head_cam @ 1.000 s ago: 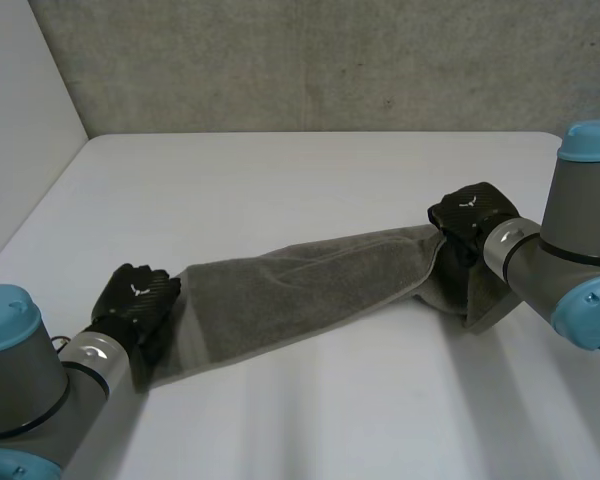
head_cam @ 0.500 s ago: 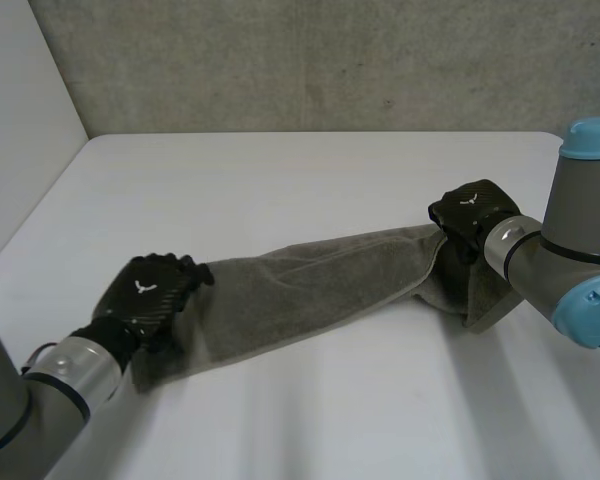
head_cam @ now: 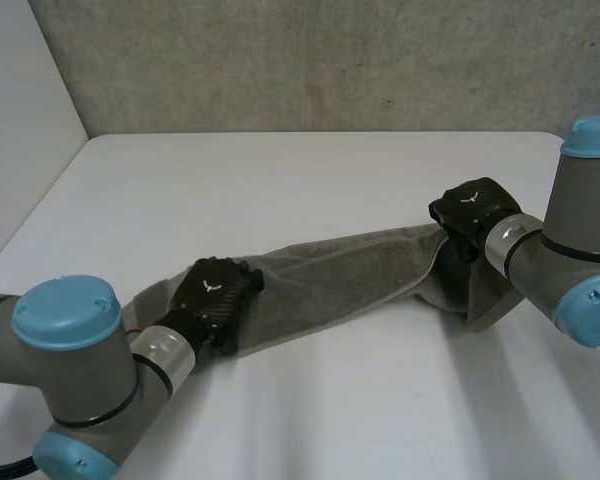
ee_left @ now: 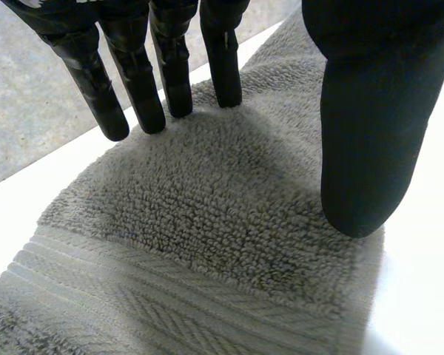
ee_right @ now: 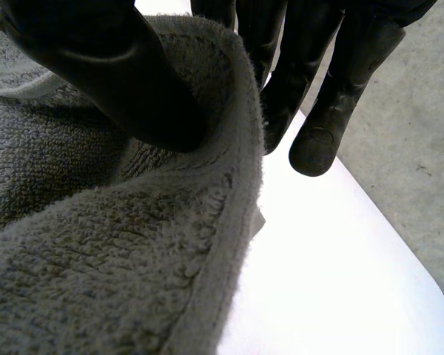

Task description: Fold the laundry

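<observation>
A grey towel (head_cam: 330, 275) lies stretched in a long band across the white table (head_cam: 310, 170). My left hand (head_cam: 215, 292) rests on top of the towel near its left end. Its fingers (ee_left: 170, 74) are straight and spread on the pile, with the thumb (ee_left: 370, 118) held apart, so the hand is open and holds nothing. The towel's woven border (ee_left: 170, 288) lies just beyond the fingertips. My right hand (head_cam: 470, 212) holds the towel's right end raised off the table. There its thumb (ee_right: 111, 66) pinches the towel edge (ee_right: 237, 192) against the fingers (ee_right: 318, 111).
A concrete wall (head_cam: 310, 60) runs behind the table and a white wall (head_cam: 15, 130) stands at the left. My left arm's elbow (head_cam: 75, 365) sits low at the near left. The table's far edge (head_cam: 320, 133) meets the wall.
My left hand has let go of the towel's left end, opened, and slid right onto the towel. The left elbow has swung into view. The right hand has not moved.
</observation>
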`<state>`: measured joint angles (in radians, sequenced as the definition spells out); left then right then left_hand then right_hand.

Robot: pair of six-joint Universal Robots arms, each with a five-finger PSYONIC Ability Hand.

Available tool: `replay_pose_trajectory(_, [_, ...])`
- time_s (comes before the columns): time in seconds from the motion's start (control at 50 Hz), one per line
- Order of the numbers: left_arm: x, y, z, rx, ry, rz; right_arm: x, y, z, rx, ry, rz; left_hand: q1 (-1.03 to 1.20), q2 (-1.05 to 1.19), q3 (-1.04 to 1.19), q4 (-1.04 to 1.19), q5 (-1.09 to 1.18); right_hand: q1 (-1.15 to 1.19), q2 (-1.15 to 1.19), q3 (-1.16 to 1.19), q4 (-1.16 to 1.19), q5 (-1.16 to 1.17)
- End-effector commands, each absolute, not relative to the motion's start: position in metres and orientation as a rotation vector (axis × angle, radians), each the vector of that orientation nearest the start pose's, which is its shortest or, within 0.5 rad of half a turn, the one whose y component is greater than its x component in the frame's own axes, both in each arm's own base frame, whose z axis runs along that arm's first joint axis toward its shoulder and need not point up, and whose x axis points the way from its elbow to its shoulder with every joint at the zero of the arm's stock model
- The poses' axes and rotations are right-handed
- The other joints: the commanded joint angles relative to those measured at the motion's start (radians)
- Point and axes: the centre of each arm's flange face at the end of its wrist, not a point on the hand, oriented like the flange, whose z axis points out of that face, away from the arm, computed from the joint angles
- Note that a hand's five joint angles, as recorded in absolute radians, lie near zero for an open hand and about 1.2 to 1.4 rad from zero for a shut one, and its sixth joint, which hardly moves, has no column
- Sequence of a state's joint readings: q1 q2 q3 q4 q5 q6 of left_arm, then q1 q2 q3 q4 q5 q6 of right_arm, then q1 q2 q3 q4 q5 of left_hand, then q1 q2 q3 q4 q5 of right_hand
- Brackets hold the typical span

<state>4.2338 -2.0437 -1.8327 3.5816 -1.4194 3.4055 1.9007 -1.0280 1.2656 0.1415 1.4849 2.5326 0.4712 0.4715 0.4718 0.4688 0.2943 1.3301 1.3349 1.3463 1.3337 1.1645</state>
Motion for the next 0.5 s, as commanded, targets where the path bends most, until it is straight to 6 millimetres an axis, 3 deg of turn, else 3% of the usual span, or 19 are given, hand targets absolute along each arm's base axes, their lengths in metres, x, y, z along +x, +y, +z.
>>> replay_pose_trajectory(0.02, [-0.284,-0.239,0.108,1.126,2.486,-1.977,0.257,-0.321,0.195,-1.278,2.352,-1.804,0.217,0.217,0.217,0.220,0.220,0.066,0.061,0.050,0.063,0.057])
replay_pose_trajectory(0.12, [-0.286,-0.242,0.106,1.133,2.477,-1.980,0.257,-0.321,0.194,-1.279,2.354,-1.800,0.420,0.420,0.420,0.423,0.423,0.066,0.061,0.050,0.063,0.057])
replay_pose_trajectory(0.16, [-0.288,-0.245,0.106,1.135,2.468,-1.988,0.257,-0.321,0.194,-1.281,2.354,-1.800,0.695,0.695,0.694,0.697,0.697,0.066,0.061,0.050,0.063,0.057])
replay_pose_trajectory(0.18, [-0.288,-0.245,0.106,1.135,2.468,-1.988,0.257,-0.321,0.193,-1.282,2.355,-1.798,0.696,0.696,0.696,0.699,0.699,0.066,0.061,0.050,0.063,0.057])
replay_pose_trajectory(0.22, [-0.287,-0.247,0.112,1.120,2.452,-2.009,0.257,-0.322,0.194,-1.281,2.353,-1.802,0.924,0.924,0.924,0.927,0.926,0.066,0.061,0.050,0.063,0.057])
replay_pose_trajectory(0.28, [-0.286,-0.249,0.120,1.106,2.432,-2.037,0.256,-0.322,0.195,-1.276,2.352,-1.806,0.925,0.925,0.924,0.927,0.927,0.066,0.061,0.050,0.063,0.057])
replay_pose_trajectory(0.32, [-0.283,-0.250,0.146,1.067,2.371,-2.129,0.255,-0.322,0.201,-1.268,2.344,-1.826,0.925,0.925,0.924,0.927,0.927,0.066,0.061,0.050,0.063,0.057])
replay_pose_trajectory(0.34, [-0.283,-0.250,0.146,1.067,2.371,-2.129,0.255,-0.322,0.201,-1.268,2.344,-1.826,0.925,0.925,0.924,0.927,0.927,0.066,0.061,0.050,0.063,0.057])
replay_pose_trajectory(0.38, [-0.280,-0.250,0.174,1.026,2.308,-2.224,0.253,-0.322,0.216,-1.248,2.331,-1.875,0.925,0.925,0.924,0.927,0.927,0.066,0.061,0.050,0.063,0.057])
replay_pose_trajectory(0.4, [-0.280,-0.250,0.174,1.026,2.308,-2.224,0.253,-0.322,0.216,-1.248,2.331,-1.876,0.925,0.925,0.924,0.927,0.927,0.066,0.061,0.050,0.063,0.057])
replay_pose_trajectory(0.42, [-0.278,-0.249,0.189,1.003,2.273,-2.276,0.251,-0.320,0.227,-1.240,2.313,-1.915,0.925,0.925,0.924,0.927,0.927,0.066,0.061,0.050,0.063,0.057])
replay_pose_trajectory(0.44, [-0.278,-0.249,0.189,1.003,2.273,-2.277,0.251,-0.320,0.227,-1.239,2.313,-1.915,0.925,0.925,0.924,0.927,0.927,0.066,0.061,0.050,0.063,0.057])
replay_pose_trajectory(0.48, [-0.276,-0.244,0.210,0.963,2.239,-2.361,0.248,-0.313,0.256,-1.217,2.261,-2.008,0.925,0.925,0.924,0.927,0.927,0.066,0.061,0.050,0.063,0.057])
replay_pose_trajectory(0.5, [-0.276,-0.244,0.210,0.963,2.238,-2.361,0.248,-0.313,0.256,-1.217,2.261,-2.009,0.925,0.925,0.924,0.927,0.927,0.066,0.061,0.050,0.063,0.057])
